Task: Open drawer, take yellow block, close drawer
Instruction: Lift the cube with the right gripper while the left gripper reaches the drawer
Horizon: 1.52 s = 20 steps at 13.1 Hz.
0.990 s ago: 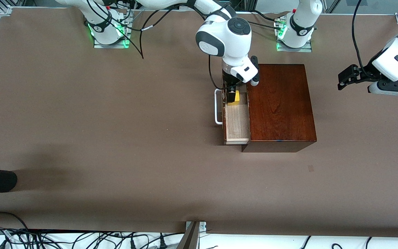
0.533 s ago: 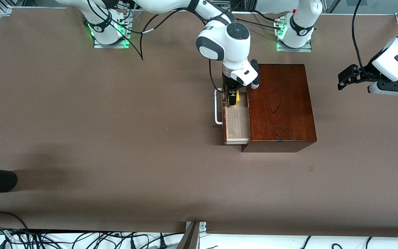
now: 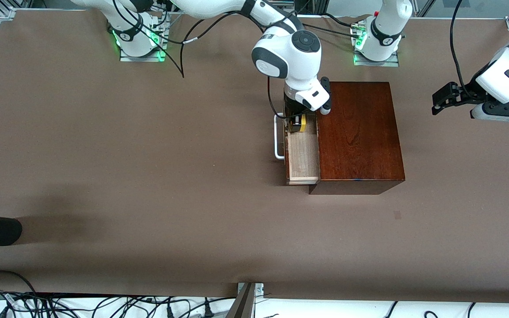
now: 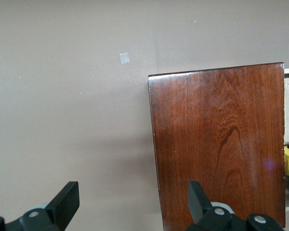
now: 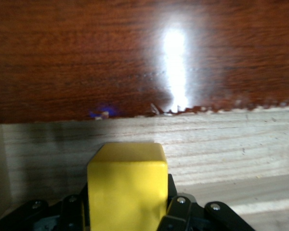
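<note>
**Right gripper clamped on the yellow block inside the open drawer**

The brown table [image 3: 148,176] carries one dark reddish-brown wooden box [image 3: 358,132], the landmark here. Nearest the front camera on the table, a small pale patch [image 3: 397,215] lies nearer than the box. The drawer [image 3: 302,159] stands pulled out of the box toward the right arm's end of the table, its pale wood floor bare at the end nearer the camera, its white U-shaped handle [image 3: 277,137] on the dark front.

At the drawer's end farther from the camera, the right gripper [image 3: 298,123] reaches down into the tray, its fingers [image 5: 180,211] pressed together on the two sides of the yellow block [image 5: 127,187]. The block sits within the drawer, close beside the box's front wall.

The left gripper [image 3: 446,99] waits in the air over the table at the left arm's end, well apart from the box, fingers [image 4: 65,202] spread apart and holding nothing.
</note>
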{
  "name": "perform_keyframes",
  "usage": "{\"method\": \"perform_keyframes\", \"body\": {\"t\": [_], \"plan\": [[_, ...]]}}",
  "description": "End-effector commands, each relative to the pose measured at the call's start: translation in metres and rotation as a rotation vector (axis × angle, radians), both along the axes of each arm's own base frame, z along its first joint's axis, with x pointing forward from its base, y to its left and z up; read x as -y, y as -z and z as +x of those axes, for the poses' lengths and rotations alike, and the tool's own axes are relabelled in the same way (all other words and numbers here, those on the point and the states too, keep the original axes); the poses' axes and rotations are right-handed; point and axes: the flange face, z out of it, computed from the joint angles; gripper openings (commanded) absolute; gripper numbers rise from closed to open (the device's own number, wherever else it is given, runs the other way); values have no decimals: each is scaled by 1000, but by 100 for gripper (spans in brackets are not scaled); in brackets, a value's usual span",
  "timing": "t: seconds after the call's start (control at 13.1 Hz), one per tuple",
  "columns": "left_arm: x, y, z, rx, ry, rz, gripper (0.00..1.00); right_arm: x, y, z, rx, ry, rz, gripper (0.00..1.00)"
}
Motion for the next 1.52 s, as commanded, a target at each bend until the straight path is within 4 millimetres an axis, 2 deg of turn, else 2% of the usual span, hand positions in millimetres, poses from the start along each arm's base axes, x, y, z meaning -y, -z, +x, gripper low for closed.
{"method": "perform_keyframes", "body": {"t": [0.0, 0.23, 0.46, 0.69, 0.84, 1.07, 1.14, 1.29, 1.45], "plan": [[5, -8, 4, -1, 11, 19, 100, 1, -63, -3, 6, 33, -5, 0], [5, -7, 4, -3, 9, 19, 100, 15, -142, -3, -14, 79, 66, 0], [5, -7, 4, -3, 12, 19, 100, 64, -213, 20, -51, 164, 111, 0], [4, -8, 4, -1, 14, 18, 100, 127, -238, 77, -95, 286, 146, 0], [4, -7, 5, -3, 14, 17, 100, 177, -242, 117, -129, 374, 149, 0], [5, -3, 1, -46, 21, 15, 100, 249, -272, 154, -116, 489, 186, 0], [7, -2, 0, -52, 23, 6, 100, 286, -275, 165, -114, 546, 175, 0], [26, 3, -10, -137, 49, -41, 100, 367, -264, 183, -137, 669, 138, 0], [67, 2, -23, -190, 126, -67, 100, 430, -249, 189, -180, 769, 133, 0]]}}
